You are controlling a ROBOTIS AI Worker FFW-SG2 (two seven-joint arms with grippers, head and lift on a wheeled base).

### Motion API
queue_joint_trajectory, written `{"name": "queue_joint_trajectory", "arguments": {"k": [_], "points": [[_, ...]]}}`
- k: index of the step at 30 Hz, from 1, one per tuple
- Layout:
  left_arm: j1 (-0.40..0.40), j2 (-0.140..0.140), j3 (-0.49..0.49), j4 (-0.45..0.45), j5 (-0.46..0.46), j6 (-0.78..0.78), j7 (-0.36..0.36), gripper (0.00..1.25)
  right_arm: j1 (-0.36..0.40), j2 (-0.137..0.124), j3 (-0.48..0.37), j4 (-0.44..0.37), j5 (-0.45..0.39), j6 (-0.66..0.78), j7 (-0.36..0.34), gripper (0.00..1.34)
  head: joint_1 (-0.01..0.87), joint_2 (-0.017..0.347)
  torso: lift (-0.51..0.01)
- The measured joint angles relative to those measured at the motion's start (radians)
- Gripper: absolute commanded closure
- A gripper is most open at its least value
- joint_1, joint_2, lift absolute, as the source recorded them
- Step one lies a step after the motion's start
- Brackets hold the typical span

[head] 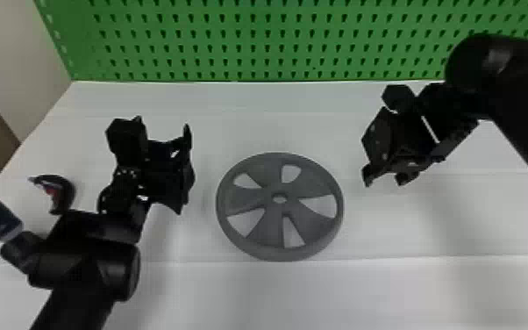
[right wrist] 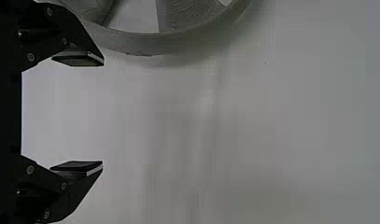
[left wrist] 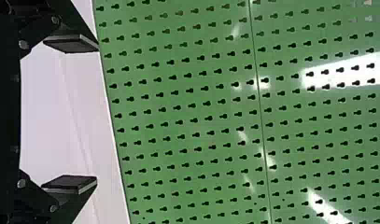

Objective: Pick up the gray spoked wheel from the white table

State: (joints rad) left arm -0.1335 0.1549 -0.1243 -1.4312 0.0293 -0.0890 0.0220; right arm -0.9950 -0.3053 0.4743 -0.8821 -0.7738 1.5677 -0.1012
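While wheel touches table | left gripper, right gripper | jaws wide apart

The wheel is showing plain gray. The table is looking white. The board is shining green, with rows of little dark holes. The left gripper and right gripper are looking black.

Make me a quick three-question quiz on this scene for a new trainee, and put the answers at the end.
1. True or false: the gray spoked wheel stands upright on its rim on the white table.
2. The perforated board behind the table is: A, red; B, green; C, blue.
3. Fill in the blank: the left gripper and the right gripper both have their fingers ____.

Key: 1, false; 2, B; 3, open.
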Motion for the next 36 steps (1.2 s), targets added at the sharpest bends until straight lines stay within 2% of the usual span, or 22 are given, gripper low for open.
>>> {"name": "queue_joint_trajectory", "arguments": {"k": [17,30,36], "points": [[-0.005,0.000,-0.002,0.000,0.002,0.000,0.001,0.26,-0.043,0.032,0.211,-0.018,-0.152,0.000,0.000,0.47,0.806,0.044,-0.098],[-0.006,0.000,-0.001,0.000,0.003,0.000,0.001,0.26,-0.060,0.042,0.297,-0.057,-0.243,0.000,0.000,0.47,0.806,0.044,-0.098],[-0.006,0.000,0.000,0.000,0.003,0.000,0.001,0.26,-0.064,0.044,0.313,-0.065,-0.251,0.000,0.000,0.47,0.806,0.044,-0.098]]}}
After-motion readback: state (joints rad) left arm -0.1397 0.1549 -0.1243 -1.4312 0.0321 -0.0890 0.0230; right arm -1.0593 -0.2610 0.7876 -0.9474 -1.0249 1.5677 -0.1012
